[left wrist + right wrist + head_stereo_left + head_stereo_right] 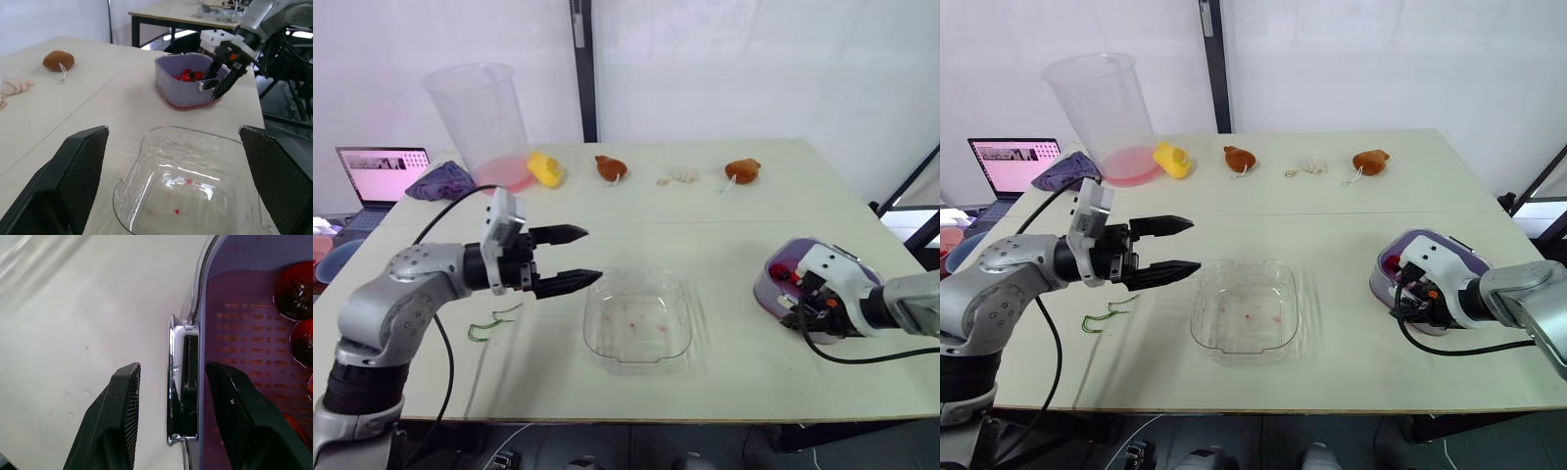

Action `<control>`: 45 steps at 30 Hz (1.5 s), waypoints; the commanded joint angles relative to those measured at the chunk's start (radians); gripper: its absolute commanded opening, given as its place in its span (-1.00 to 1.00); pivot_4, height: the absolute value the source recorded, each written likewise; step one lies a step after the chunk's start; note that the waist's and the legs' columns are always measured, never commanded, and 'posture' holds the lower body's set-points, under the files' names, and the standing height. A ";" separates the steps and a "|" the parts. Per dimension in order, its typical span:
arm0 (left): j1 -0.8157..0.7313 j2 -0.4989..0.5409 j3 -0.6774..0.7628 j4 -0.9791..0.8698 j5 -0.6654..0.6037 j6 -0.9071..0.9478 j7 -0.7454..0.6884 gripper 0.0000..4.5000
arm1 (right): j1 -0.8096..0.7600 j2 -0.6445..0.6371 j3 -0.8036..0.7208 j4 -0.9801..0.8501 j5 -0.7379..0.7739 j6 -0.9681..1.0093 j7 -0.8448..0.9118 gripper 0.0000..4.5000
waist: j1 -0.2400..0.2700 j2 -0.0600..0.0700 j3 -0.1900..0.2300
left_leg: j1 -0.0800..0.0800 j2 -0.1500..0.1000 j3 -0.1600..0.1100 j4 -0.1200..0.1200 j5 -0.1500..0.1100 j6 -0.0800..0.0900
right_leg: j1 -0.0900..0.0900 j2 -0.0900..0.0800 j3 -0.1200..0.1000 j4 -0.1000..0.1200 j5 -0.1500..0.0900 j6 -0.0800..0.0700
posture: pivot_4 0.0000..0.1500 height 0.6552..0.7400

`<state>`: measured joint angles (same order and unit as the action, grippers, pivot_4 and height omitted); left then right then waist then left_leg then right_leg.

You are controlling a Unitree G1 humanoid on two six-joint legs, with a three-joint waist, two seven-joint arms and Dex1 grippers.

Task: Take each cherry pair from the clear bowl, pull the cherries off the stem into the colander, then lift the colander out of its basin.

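Step in hand, by my judgement: lifting the colander, since the bowl holds no cherry pairs.

1. Left claw (590, 255): released, fingers spread, nothing held. It hovers above the surface (724, 235), just left of the clear bowl (638, 318). It needs no move for this step, unless the basin rises with the colander and has to be pinned.
2. Right claw (171, 368): partly open and closing. One finger is outside the rim and the other over the colander (234, 323), with the handle (183, 382) between them. I would close squarely on that tab, seat the pads deep, then lift straight and slowly. I cannot tell whether the tab belongs to the colander or the basin (182, 104); that needs confirming first, or the wrong part comes up.

Materials and shapes:
- Thin green stems (489, 326) lie curled on the surface, left of the bowl.
- The bowl is thin clear plastic, square with rounded corners, and spotted with red juice.
- The colander is matte purple plastic with rows of small perforations. It sits in its basin at the right of the surface.
- The cherries (296, 284) in the colander are glossy, wet and dark red.
- The handle is slotted and has a glossy, reflective edge, so I judge it slippery.
- Water droplets sit on the pale, smooth surface beside it.
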<state>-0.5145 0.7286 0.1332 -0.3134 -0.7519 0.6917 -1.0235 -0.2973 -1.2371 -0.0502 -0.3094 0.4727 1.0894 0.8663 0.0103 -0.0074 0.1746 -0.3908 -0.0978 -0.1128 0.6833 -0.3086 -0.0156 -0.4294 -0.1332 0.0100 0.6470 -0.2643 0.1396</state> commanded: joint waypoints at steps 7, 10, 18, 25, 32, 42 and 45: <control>-0.034 -0.011 -0.014 0.004 0.006 -0.026 0.000 1.00 | -0.039 -0.015 -0.026 0.011 -0.031 -0.024 -0.009 -0.89 | 0.000 0.000 0.000 | 0.000 0.000 0.000 0.000 0.000 0.000 | 0.000 0.000 0.000 0.000 0.000 0.000 | 1.00 1.00; -0.042 -0.015 -0.028 0.013 0.016 -0.035 -0.006 1.00 | -0.034 -0.024 -0.040 -0.005 -0.024 -0.012 -0.006 -0.89 | 0.000 0.000 0.000 | 0.000 0.000 0.000 0.000 0.000 0.000 | 0.000 0.000 0.000 0.000 0.000 0.000 | 1.00 1.00; -0.086 -0.031 -0.074 0.073 0.046 -0.066 -0.043 1.00 | 0.002 -0.067 -0.088 -0.090 -0.019 0.039 -0.004 -0.89 | 0.001 0.000 0.000 | 0.000 0.000 0.000 0.000 0.000 0.000 | 0.000 0.000 0.000 0.000 0.000 0.000 | 1.00 1.00; -0.149 -0.078 -0.119 0.149 0.077 -0.107 -0.088 1.00 | -0.003 -0.110 -0.168 -0.180 0.014 0.120 -0.011 -0.89 | 0.002 0.000 0.000 | 0.000 0.000 0.000 0.000 0.000 0.000 | 0.000 0.000 0.000 0.000 0.000 0.000 | 1.00 1.00; -0.179 -0.110 -0.138 0.196 0.098 -0.133 -0.124 1.00 | -0.015 -0.147 -0.250 -0.235 0.048 0.206 -0.011 -0.89 | 0.002 0.000 0.000 | 0.000 0.000 0.000 0.000 0.000 0.000 | 0.000 0.000 0.000 0.000 0.000 0.000 | 1.00 1.00; -0.205 -0.139 -0.150 0.236 0.123 -0.158 -0.148 1.00 | -0.131 -0.138 -0.243 -0.265 0.118 0.295 -0.041 -0.89 | 0.001 0.000 0.000 | 0.000 0.000 0.000 0.000 0.000 0.000 | 0.000 0.000 0.000 0.000 0.000 0.000 | 1.00 1.00; -0.206 -0.146 -0.148 0.237 0.126 -0.160 -0.148 1.00 | -0.124 -0.134 -0.247 -0.277 0.128 0.313 -0.050 -0.89 | 0.002 0.000 0.000 | 0.000 0.000 0.000 0.000 0.000 0.000 | 0.000 0.000 0.000 0.000 0.000 0.000 | 1.00 1.00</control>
<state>-0.7044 0.5832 -0.0237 -0.0596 -0.6231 0.5530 -1.1664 -0.4072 -1.3626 -0.2756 -0.5679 0.5946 1.3959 0.8283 0.0119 -0.0070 0.1745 -0.3910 -0.0979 -0.1123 0.6831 -0.3086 -0.0156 -0.4299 -0.1331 0.0100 0.6471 -0.2643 0.1396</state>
